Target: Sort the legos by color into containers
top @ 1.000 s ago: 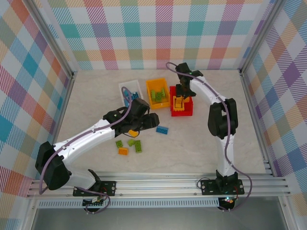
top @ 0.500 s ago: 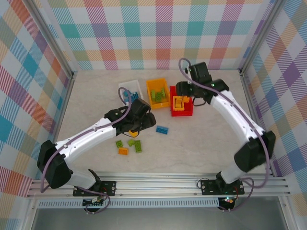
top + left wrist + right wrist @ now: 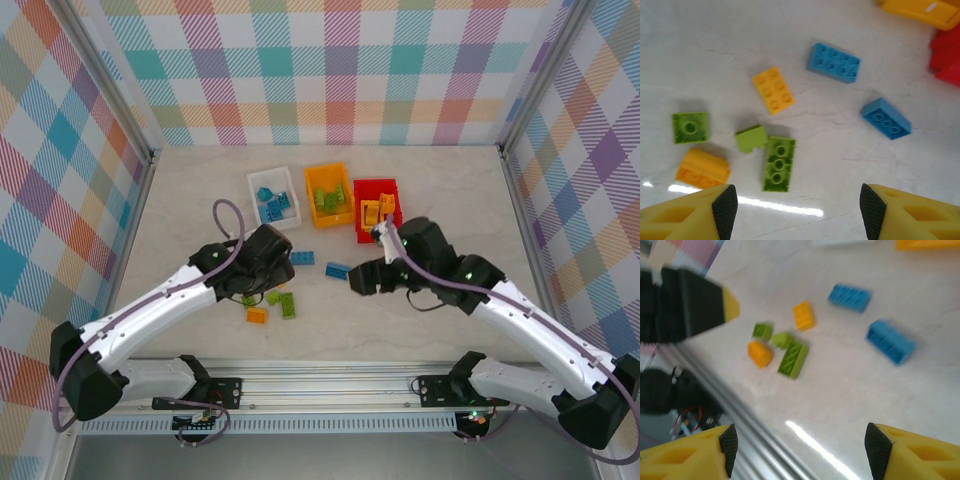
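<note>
Loose legos lie mid-table: two blue bricks (image 3: 834, 62) (image 3: 886, 118), a yellow-orange brick (image 3: 773, 90), a long green brick (image 3: 778, 163), two small green ones (image 3: 690, 127) (image 3: 751, 138) and an orange piece (image 3: 702, 168). My left gripper (image 3: 272, 268) hovers over this cluster, open and empty (image 3: 798, 212). My right gripper (image 3: 362, 280) hangs just right of a blue brick (image 3: 338, 270), also open and empty (image 3: 800, 450). At the back stand the white bin (image 3: 258, 181) with blue legos, the orange bin (image 3: 312, 178) with green ones, and the red bin (image 3: 400, 190) with yellow ones.
The aluminium rail (image 3: 330, 378) runs along the near edge, close below the loose bricks. Checked walls (image 3: 330, 70) close in the back and sides. Open tabletop (image 3: 180, 210) lies left of the bins, and more to the right of the red bin.
My right arm has swung from above the red bin down to the table's middle, beside the blue brick, with its jaws wider. My left gripper drew back from the white bin toward the loose cluster.
</note>
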Controlling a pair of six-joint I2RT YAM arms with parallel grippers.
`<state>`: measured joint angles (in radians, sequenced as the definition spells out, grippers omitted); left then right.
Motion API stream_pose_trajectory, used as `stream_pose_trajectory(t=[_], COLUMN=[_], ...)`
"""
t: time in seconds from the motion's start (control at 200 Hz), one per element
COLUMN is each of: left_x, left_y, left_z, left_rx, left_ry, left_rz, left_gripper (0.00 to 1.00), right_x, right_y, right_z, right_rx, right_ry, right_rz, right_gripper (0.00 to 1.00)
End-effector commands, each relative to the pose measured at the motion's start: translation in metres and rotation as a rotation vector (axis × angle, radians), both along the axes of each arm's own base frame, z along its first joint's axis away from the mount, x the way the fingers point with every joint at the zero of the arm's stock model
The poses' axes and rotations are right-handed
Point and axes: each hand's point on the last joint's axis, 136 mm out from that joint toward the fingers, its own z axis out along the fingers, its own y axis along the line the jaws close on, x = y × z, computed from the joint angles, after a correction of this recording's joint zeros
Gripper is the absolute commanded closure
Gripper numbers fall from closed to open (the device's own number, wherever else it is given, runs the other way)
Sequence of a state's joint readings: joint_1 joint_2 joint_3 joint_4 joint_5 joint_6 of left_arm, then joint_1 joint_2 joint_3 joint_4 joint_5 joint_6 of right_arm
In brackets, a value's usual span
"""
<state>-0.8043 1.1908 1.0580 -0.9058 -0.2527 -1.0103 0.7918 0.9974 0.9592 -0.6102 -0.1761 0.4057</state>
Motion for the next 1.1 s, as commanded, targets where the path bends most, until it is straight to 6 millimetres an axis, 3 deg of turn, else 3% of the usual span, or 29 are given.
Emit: stream_pose_trajectory(t=[0.0, 0.135, 0.27, 0.62, 0.84, 1.095], left_x=[-0.021, -0.028, -0.023, 0.003, -0.002, 0.004], left_y=[0.035, 0.062, 0.072, 0.062, 0.078, 0.082], left_z=[-0.014, -0.028, -0.059, -0.116, -0.138, -0.152], left_rx=[0.077, 0.120, 0.082, 0.056, 0.154, 0.184], left_ry=[0.041, 0.064, 0.165, 0.311, 0.361, 0.345], left_rz=[0.069, 0.095, 0.070, -0.026, -0.008, -0.009], left_gripper=[0.32, 0.31, 0.26, 0.25, 0.38, 0.54], right_x=[-0.022, -0.038, -0.041, -0.055, -0.058, -0.057], right_y=[0.015, 0.028, 0.042, 0.078, 0.085, 0.084], right_z=[-0.011, -0.026, -0.025, -0.014, -0.017, -0.014], right_rx=[0.022, -0.014, -0.030, 0.014, 0.017, 0.008], right_ry=[0.035, 0.045, 0.030, 0.013, 0.025, 0.013], right_rz=[0.025, 0.057, 0.088, 0.228, 0.238, 0.235], right_gripper=[0.30, 0.30, 0.30, 0.26, 0.26, 0.26])
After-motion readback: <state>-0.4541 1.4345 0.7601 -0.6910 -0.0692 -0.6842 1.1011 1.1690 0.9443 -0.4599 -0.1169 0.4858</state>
